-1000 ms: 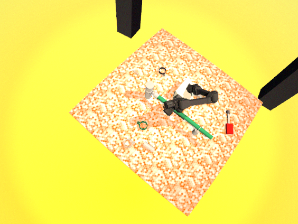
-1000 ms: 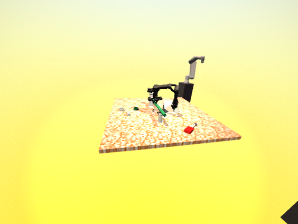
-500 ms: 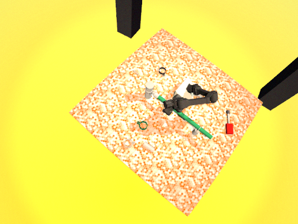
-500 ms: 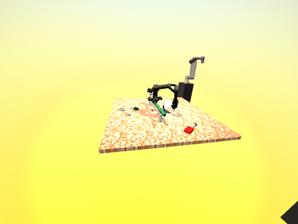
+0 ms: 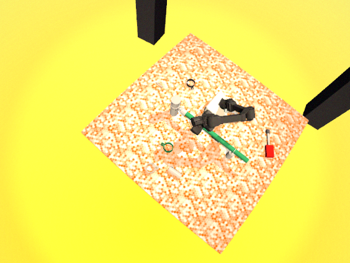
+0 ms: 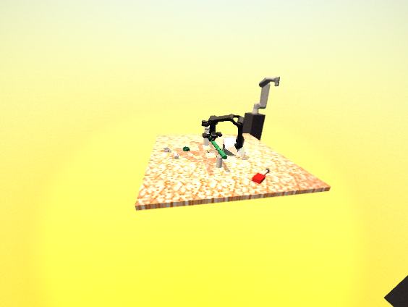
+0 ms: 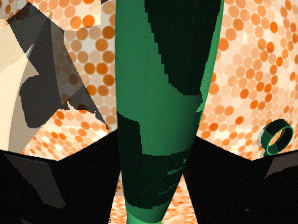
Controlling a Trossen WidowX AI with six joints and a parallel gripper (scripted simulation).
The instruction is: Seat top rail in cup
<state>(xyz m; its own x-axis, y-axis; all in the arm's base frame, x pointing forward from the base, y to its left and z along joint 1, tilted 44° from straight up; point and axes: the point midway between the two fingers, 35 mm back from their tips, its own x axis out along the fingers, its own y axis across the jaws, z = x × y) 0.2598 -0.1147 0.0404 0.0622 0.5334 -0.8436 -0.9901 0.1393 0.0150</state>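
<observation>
The green rail runs from the big post to the small post. It passes through the loop cap on that post, its far end sticking out beyond. The big grey post stands upright with the brace band high on it, near the cap. The pale rail-end cup hangs on the band's rail side. The rail's cut end meets the cup's mouth; how deep it sits cannot be told. My gripper is shut on the rail, between the posts, nearer the big post.
A green ring clamp lies left of the rail, with a pale ring and a pale cylinder beyond it. A black ring lies behind the big post. A red-handled tool lies at the right. A white block stands beside the arm's base.
</observation>
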